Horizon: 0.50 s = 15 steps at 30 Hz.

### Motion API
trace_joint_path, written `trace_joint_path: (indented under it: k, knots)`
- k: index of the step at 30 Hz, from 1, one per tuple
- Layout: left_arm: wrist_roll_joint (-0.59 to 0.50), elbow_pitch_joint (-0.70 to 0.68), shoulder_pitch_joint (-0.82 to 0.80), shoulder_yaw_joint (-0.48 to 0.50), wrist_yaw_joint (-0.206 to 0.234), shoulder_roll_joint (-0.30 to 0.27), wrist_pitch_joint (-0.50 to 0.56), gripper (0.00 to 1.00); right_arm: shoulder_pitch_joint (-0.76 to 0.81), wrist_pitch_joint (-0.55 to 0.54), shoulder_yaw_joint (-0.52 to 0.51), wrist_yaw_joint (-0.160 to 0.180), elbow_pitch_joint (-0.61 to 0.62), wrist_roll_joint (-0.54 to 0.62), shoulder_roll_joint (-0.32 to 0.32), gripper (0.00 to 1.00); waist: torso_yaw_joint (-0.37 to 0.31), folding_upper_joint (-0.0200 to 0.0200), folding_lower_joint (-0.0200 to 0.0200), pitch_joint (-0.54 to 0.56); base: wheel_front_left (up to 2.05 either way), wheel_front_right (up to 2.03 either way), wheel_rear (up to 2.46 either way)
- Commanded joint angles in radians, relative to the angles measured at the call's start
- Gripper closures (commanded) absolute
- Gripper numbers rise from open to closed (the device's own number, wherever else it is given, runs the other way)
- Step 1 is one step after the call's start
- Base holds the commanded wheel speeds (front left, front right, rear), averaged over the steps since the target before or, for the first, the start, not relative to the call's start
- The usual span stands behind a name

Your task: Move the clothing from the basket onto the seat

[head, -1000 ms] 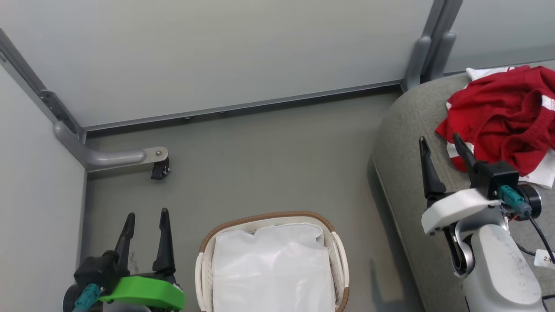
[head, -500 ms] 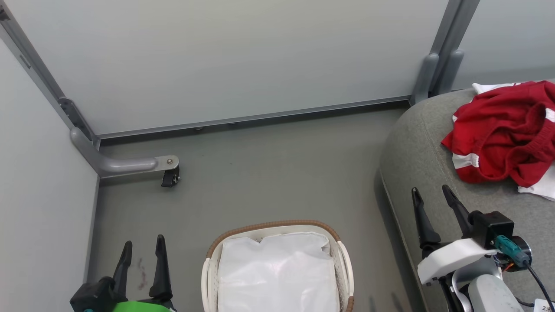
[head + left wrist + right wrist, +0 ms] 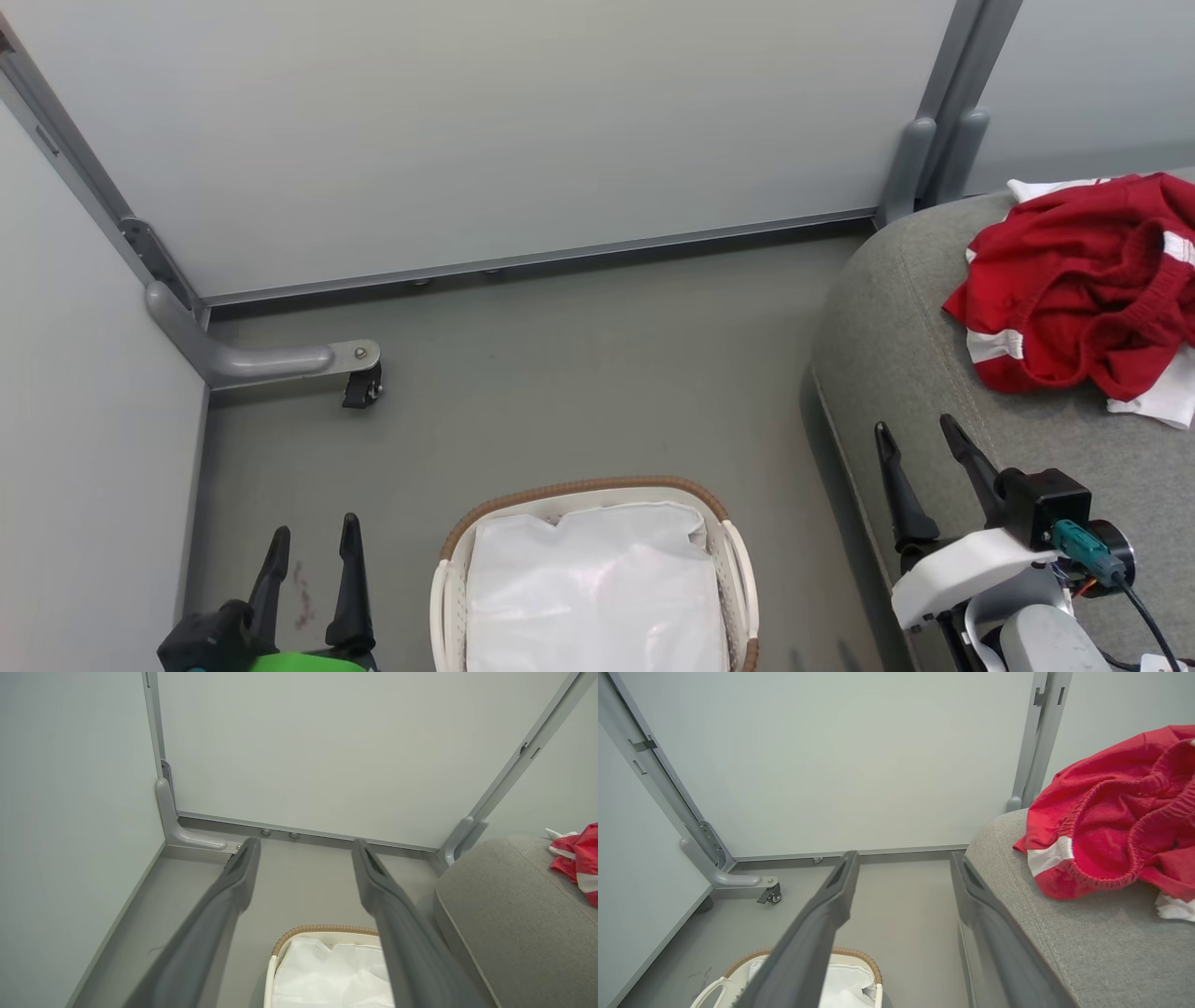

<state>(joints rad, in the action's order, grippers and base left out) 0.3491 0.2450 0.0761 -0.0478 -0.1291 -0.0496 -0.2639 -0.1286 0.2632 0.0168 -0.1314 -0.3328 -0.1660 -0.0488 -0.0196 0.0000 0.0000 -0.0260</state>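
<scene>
Entry, state check, left to right.

Left gripper (image 3: pixel 317 523): my fingers are spread wide with nothing between them. It hangs low over the grey floor (image 3: pixel 579 373), just to the left of the basket and not touching it.

Basket (image 3: pixel 579 487): it stands on the floor between my two arms. Inside the brown rim I see the white liner (image 3: pixel 597 588), rumpled, with no red in the part I can see. The head view cuts off the near end of the basket, so I cannot vouch for that part.

Right gripper (image 3: pixel 912 425): the fingers are parted as far as they go and it holds nothing. It sits over the left edge of the seat (image 3: pixel 896 355), fingers pointing along the cushion.

Clothing (image 3: pixel 1074 299): a crumpled red heap with white trim lies on the seat, well apart from my right fingertips. An elastic waistband shows in the right wrist view, and some white fabric pokes out beneath the heap. I cannot tell from here how many garments the heap holds.

Judgement: the transfer looks finished or nearly so, and this is a checking step, not a grasping one.

Next move calls for:
- Tilt the head down to bring the whole basket into view.
- If red shows under a liner fold, go in with the left arm and pinch the garment alone, leaving the liner behind.
- If nothing shows, bring both arms to rest clear of the basket and the seat.
</scene>
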Motion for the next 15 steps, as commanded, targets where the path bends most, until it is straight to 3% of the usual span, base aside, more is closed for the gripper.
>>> trace_joint_path:
  k: [1, 8, 9, 15]
  knots:
    - [-0.012, 0.002, -0.006, 0.004, -0.003, -0.002, -0.001, 0.0, -0.001, 0.002, 0.002, 0.001, 0.0, -0.003, -0.003, 0.0, 0.0, 0.0, 0.0, -0.001, 0.0, 0.0, 0.0]
    - [-0.014, 0.003, -0.012, 0.004, -0.001, -0.002, -0.001, 0.0, -0.006, 0.002, 0.008, 0.001, 0.004, -0.008, -0.003, 0.0, 0.002, 0.0, 0.0, -0.002, 0.0, 0.0, 0.0]
    - [-0.001, 0.005, -0.003, 0.003, 0.0, 0.0, 0.0, 1.0, -0.002, 0.0, 0.008, 0.0, 0.0, -0.002, 0.001, 1.0, 0.002, 0.0, 0.0, -0.002, 0.0, 0.0, 0.0]
    - [0.051, 0.032, -0.003, 0.002, 0.0, 0.002, 0.011, 1.0, 0.012, -0.021, -0.001, 0.0, -0.033, -0.055, 0.007, 1.0, 0.002, 0.0, 0.0, -0.001, 0.0, 0.0, 0.0]
